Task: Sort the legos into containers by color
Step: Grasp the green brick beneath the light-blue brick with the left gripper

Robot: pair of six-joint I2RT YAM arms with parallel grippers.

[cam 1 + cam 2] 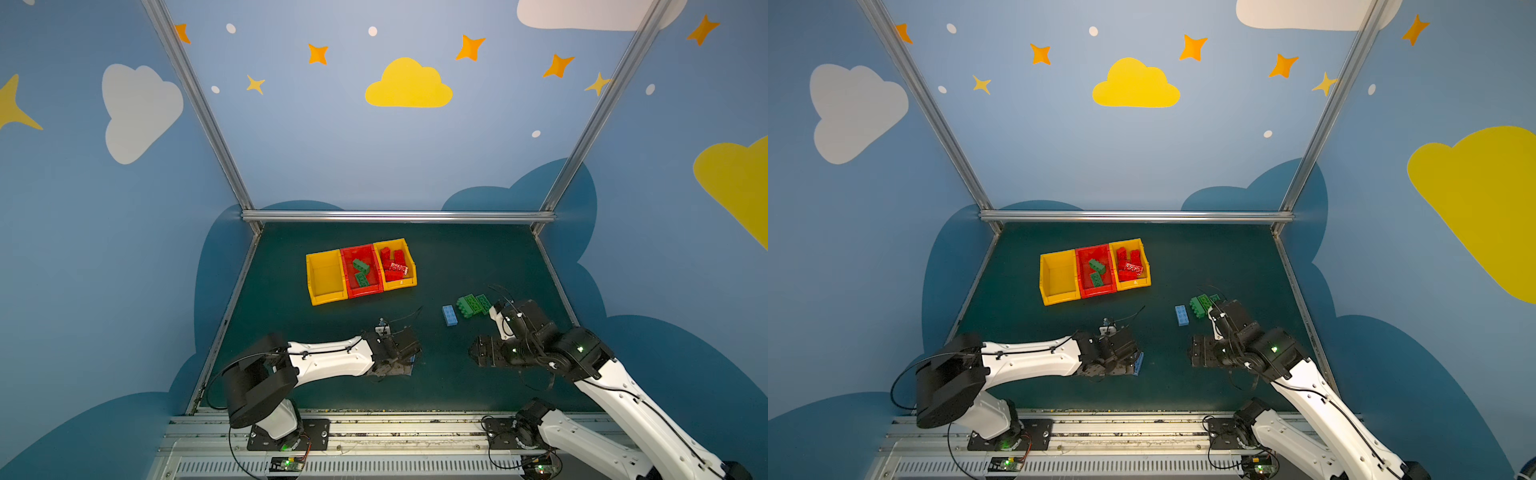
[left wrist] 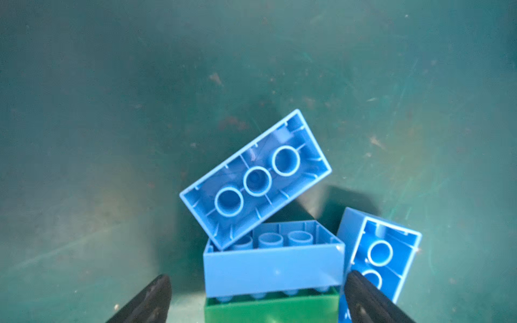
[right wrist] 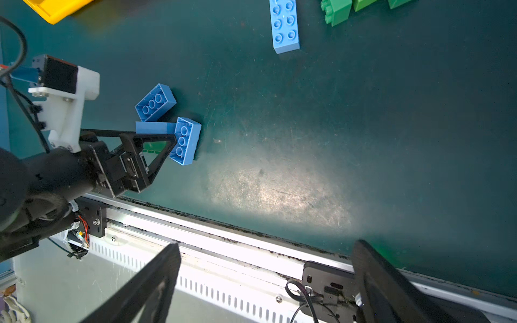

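The red container (image 1: 365, 291) stands on the dark green worktop (image 1: 291, 365), in the middle of a row of three. The left yellow container (image 1: 326, 276) is joined to one side of it and the right yellow container (image 1: 400, 284) to the other side. Some green legos (image 1: 360, 272) lie inside the red container. The red legos (image 1: 392, 266) lie in a pile in the right yellow container.

Nearer the robot than the red container, and off to its right, a flat blue lego (image 1: 449, 315) lies with its bumps up. A bit further right of the red container, the loose green legos (image 1: 471, 305) lie in a bunch on the worktop.

The left claw (image 2: 258, 275) is low over the worktop, nearer the robot than the red container. Its fingers (image 2: 151, 299) are spread wide. Between them lies a blue lego (image 2: 272, 268) on its side, with a green lego (image 2: 268, 309) against its bumps. One finger is clear of this pair. The other is right beside it, and I cannot tell if it touches. A leaning blue lego (image 2: 256, 179) and a tipped blue lego (image 2: 383, 251) lie close by the pair, both showing their hollow sides.

The right claw (image 3: 267, 246) hangs nearer the robot than the red container and well to its right. It is spread wide too.
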